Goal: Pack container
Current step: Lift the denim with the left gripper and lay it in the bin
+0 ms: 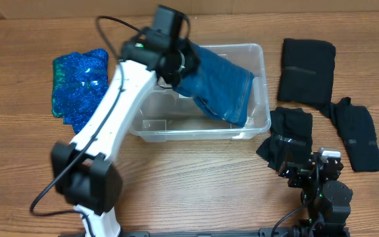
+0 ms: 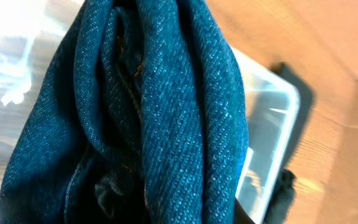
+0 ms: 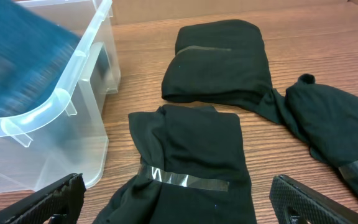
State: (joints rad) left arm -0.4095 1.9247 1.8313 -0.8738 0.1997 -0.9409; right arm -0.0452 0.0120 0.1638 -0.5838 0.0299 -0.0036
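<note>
The clear plastic container [image 1: 258,118] stands mid-table; it also shows in the right wrist view [image 3: 61,93] and the left wrist view [image 2: 275,124]. My left gripper [image 1: 176,62] is over the container's left half, shut on folded blue jeans [image 1: 222,89] that drape down into it. The denim [image 2: 160,106] fills the left wrist view and hides the fingers. My right gripper [image 3: 179,199] is open and empty, low over a folded black garment with a shiny tape band [image 3: 191,155], right of the container.
A sparkly blue cloth [image 1: 77,85] lies left of the container. Two more black garments lie at the right, one at the back [image 1: 306,69] and one further right [image 1: 360,135]. A cardboard wall runs along the table's far edge.
</note>
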